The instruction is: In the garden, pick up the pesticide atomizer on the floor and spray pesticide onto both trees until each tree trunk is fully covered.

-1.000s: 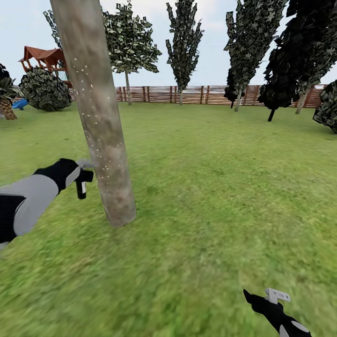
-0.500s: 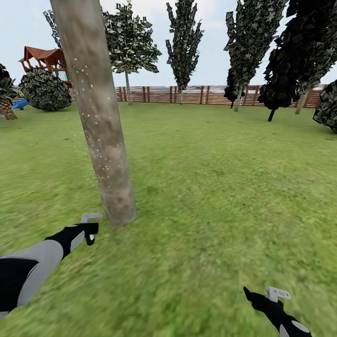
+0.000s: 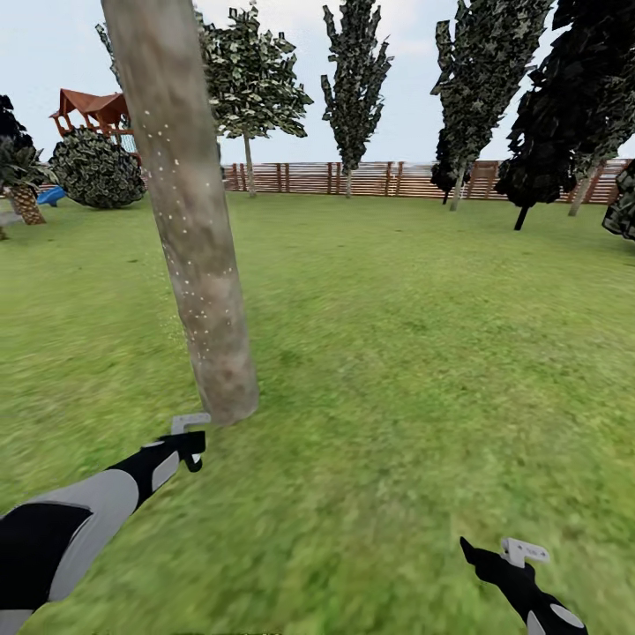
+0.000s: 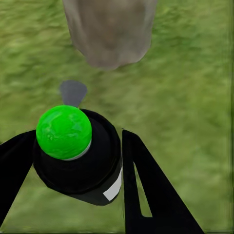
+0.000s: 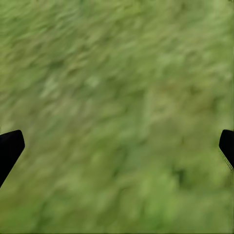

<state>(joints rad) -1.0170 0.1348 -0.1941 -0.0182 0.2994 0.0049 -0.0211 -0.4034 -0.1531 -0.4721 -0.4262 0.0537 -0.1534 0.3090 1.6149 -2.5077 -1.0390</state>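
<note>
Pesticide atomizer [image 4: 78, 156] (black body, green knob on top) sits clamped between the left gripper [image 3: 190, 438] fingers [image 4: 146, 190], low over the grass [image 3: 397, 353] just beside the foot of the speckled tree trunk [image 3: 190, 220]. Right gripper [image 3: 516, 557] fingers [image 5: 9, 148] are spread wide, holding nothing.
</note>
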